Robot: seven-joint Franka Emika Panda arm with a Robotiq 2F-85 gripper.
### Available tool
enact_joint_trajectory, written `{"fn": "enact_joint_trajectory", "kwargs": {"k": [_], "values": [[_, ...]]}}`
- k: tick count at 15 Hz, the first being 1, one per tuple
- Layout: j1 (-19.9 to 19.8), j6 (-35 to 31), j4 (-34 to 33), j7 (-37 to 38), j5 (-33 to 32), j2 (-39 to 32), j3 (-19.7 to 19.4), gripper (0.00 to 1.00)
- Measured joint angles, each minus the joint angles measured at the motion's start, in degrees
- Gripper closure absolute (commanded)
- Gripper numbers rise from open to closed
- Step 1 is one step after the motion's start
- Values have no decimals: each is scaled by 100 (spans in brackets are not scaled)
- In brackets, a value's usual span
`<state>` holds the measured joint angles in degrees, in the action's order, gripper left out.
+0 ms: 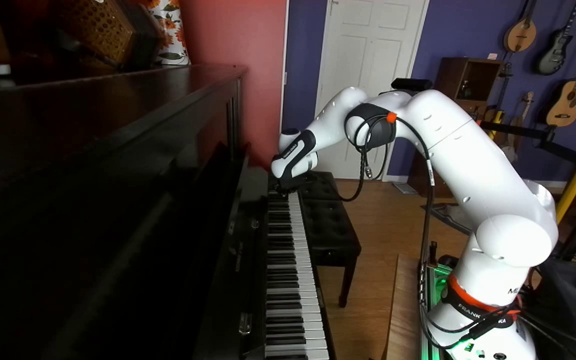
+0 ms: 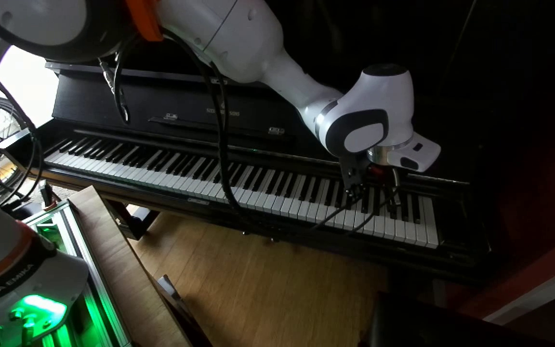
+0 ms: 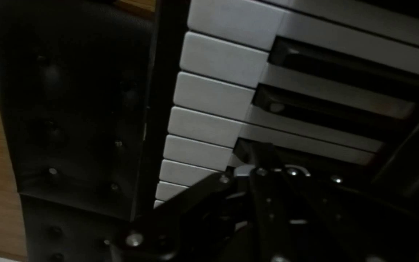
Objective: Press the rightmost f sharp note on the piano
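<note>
Black keys (image 3: 333,65) on the piano (image 1: 118,175), beside the bench's (image 1: 329,220) long edge, should feel light, slick; jaws seemingly together, I'd press front ends.

Piano (image 1: 138,190) is showing a glossy finish, bench (image 1: 329,225) tufted leather-like upholstery, floor (image 1: 379,225) smooth wood, arm (image 1: 480,157) smooth plastic-like casing.

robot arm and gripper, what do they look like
The arm is white and rounded, with dark patches, a black cable and an orange clip. Its base carries an orange-red band above pale FRANKA EMIKA lettering. The gripper is black, with jointed links and shiny round pins.
</note>
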<state>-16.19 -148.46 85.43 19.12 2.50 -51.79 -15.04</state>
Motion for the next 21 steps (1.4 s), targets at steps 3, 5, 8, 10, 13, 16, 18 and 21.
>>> {"fn": "enact_joint_trajectory", "kwargs": {"k": [3, 5, 8, 10, 13, 16, 18, 21], "values": [[-8, 0, -25, 0, 0, -51, 0, 100], [-10, 0, -36, 0, 0, -80, 0, 100], [-18, 0, -76, 0, 0, -137, 0, 100], [-24, 0, -112, 0, 0, -177, 0, 100], [-31, 0, -147, 0, 0, -192, -1, 100], [-32, 0, -153, 0, 0, -198, -2, 100], [-32, 0, -155, 0, 0, -198, -2, 100], [-30, 0, -186, 0, 0, -186, -21, 100]]}}
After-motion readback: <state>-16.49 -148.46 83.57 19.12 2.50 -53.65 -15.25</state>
